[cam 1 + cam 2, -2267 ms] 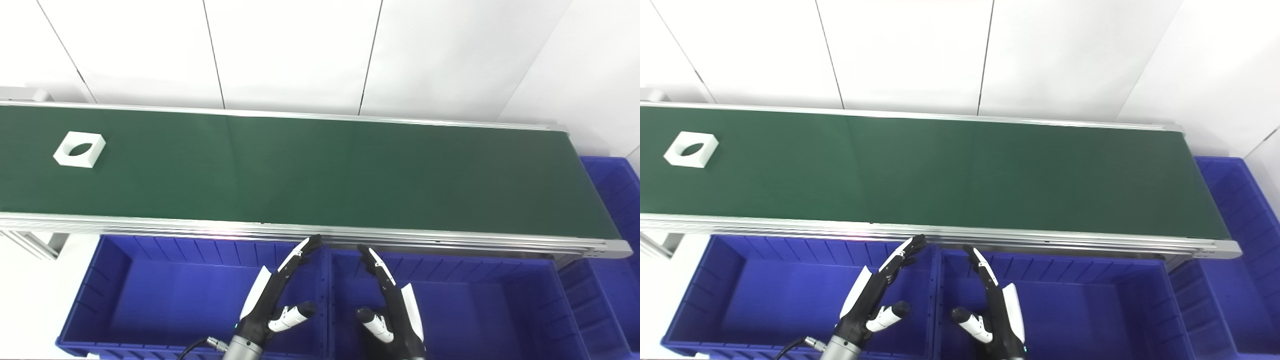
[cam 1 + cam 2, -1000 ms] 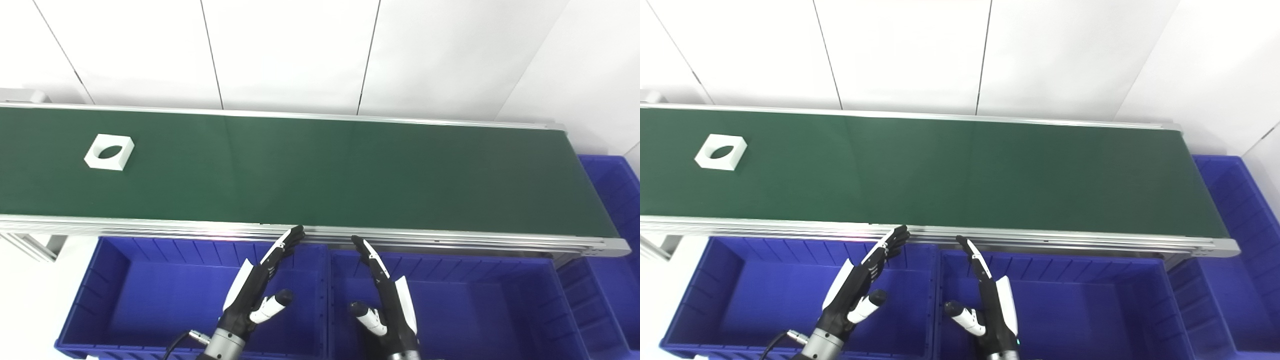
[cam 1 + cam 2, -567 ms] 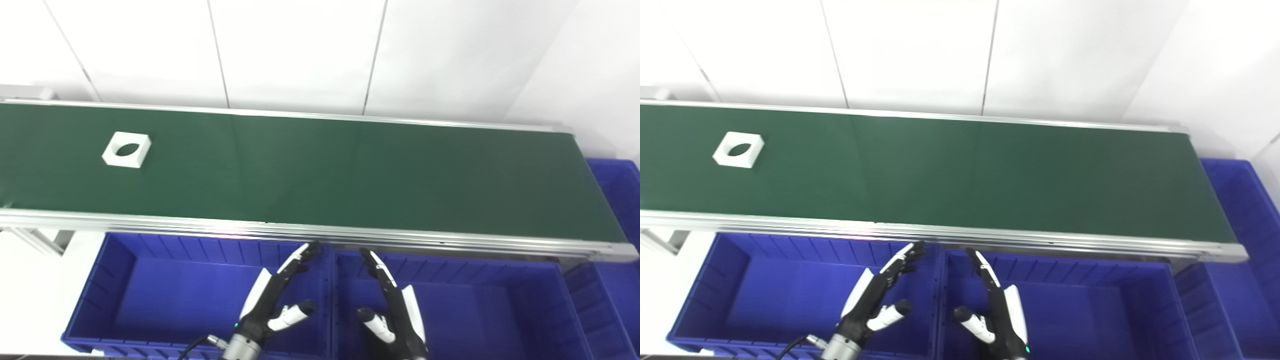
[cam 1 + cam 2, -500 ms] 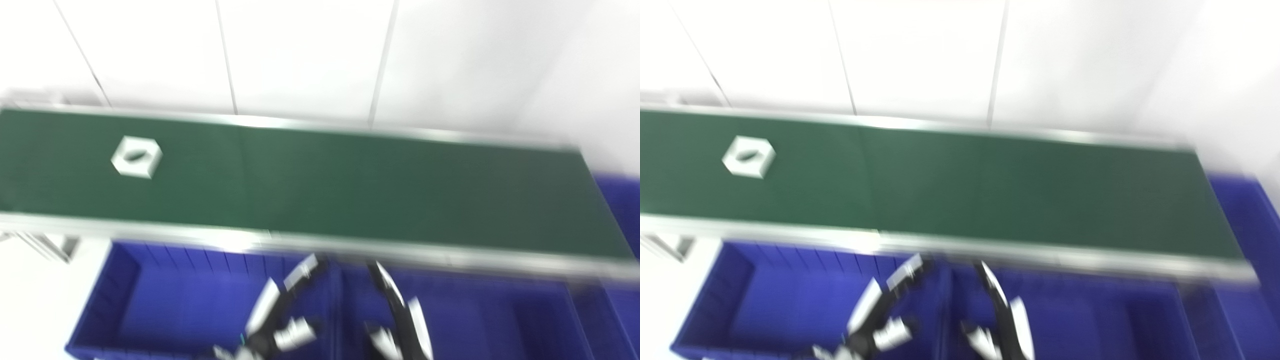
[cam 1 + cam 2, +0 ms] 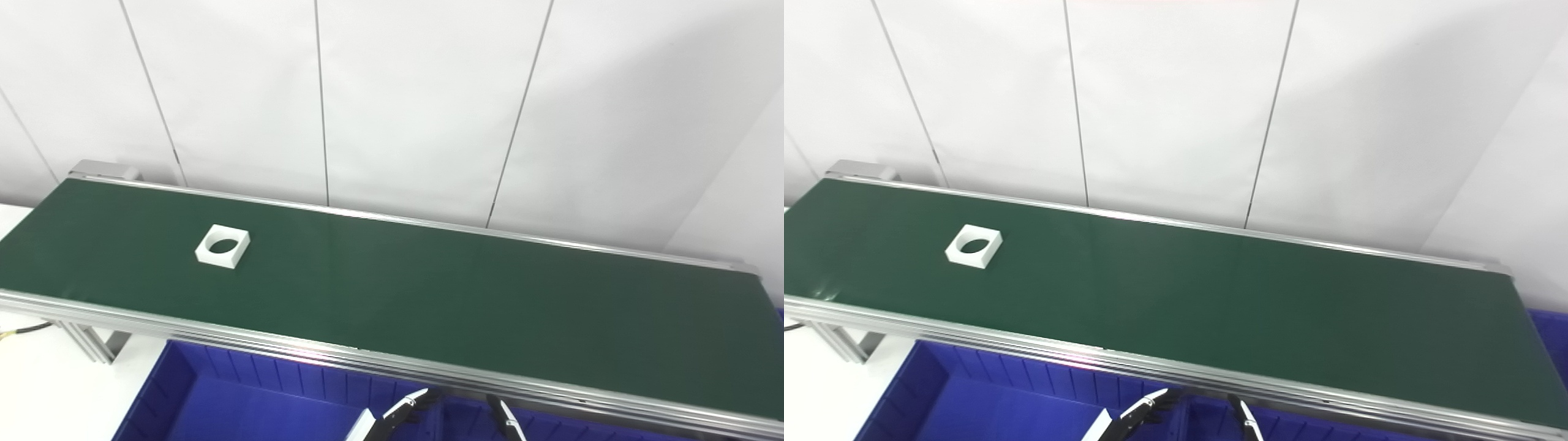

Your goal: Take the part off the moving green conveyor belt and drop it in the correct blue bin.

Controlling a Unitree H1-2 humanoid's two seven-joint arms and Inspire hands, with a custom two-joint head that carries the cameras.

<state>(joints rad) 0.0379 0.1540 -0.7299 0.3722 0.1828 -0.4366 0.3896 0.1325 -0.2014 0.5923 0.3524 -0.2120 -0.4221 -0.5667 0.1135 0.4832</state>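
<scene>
While part [image 5: 223, 246] lies flat, hole up, no long axis; both hands' state unreadable.

The conveyor belt [image 5: 429, 294] is a plain dark green, edged by silver-grey metal rails [image 5: 392, 361] along both long sides. The part [image 5: 223, 246] on it is white — the green shows through its round hole. The bins [image 5: 257, 398] below the near rail are deep blue with ribbed walls. The left hand [image 5: 392, 421] and right hand [image 5: 503, 421] show black fingers with white patches — only their tips. The wall panels [image 5: 416, 104] are white with thin dark seams
</scene>
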